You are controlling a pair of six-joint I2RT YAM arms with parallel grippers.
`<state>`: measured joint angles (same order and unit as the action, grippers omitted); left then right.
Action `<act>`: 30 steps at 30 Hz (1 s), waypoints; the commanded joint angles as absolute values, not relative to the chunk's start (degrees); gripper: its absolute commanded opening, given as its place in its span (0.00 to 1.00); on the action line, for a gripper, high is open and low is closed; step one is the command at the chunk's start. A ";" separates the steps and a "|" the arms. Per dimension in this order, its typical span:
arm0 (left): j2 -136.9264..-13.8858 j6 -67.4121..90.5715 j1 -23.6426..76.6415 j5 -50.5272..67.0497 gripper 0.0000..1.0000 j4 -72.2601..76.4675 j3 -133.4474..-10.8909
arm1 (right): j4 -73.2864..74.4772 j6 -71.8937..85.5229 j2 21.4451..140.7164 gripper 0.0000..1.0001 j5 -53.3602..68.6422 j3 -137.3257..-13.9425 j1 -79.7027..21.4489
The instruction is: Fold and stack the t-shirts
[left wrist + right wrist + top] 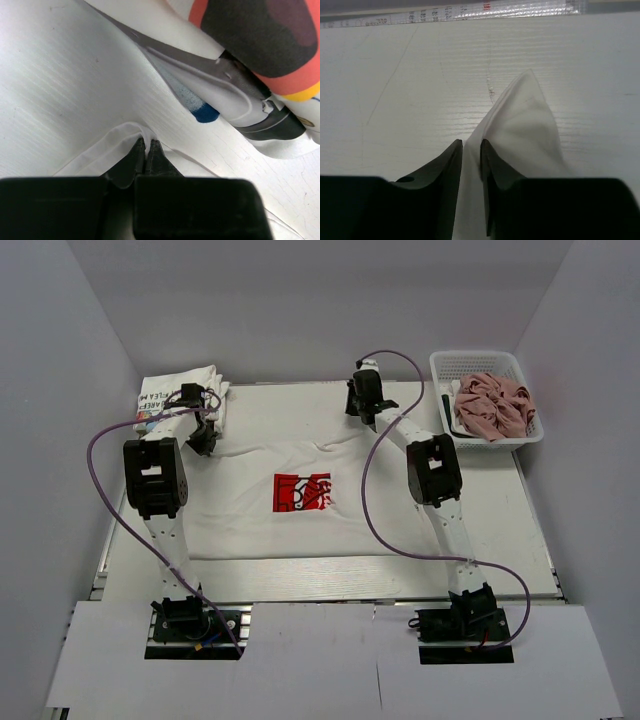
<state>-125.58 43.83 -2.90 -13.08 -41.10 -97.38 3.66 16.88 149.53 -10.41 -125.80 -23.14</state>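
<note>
1. The logo t-shirt (260, 530) lies spread flat in the middle of the table (500, 540), with its red logo (302, 492) facing up.
2. Back-left of the logo, the left gripper (148, 145) has its fingers pressed together on a fold of the shirt's far edge. The grip looks sound.
3. Back-right of the logo, the right gripper (471, 145) has its fingers nearly together with white cloth in the slit. The bite looks shallow, so check that it holds before pulling.
4. Draw the far edge out sideways to spread it flat, then let go.
5. Farther back-left of the logo sits the folded stack (180, 392) — don't drag it. Far back-right, the pink tee (490, 405) waits in the basket (478, 357).
</note>
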 commanded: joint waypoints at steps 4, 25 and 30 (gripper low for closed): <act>-121.73 43.59 -3.08 -15.46 0.00 -42.80 -96.06 | -3.07 13.10 143.98 0.00 -16.43 -122.62 -23.91; -105.04 45.35 -1.93 -16.08 0.00 -41.75 -81.39 | -6.33 18.71 99.77 0.00 -13.45 -74.30 -25.84; -98.02 44.82 -1.93 -13.02 0.00 -40.17 -78.05 | -5.71 20.56 88.88 0.00 -15.38 -65.14 -26.37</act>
<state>-105.01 44.62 -2.11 -14.17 -41.52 -79.59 -4.38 17.96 94.98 -13.89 -67.94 -25.96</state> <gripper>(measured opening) 0.038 0.019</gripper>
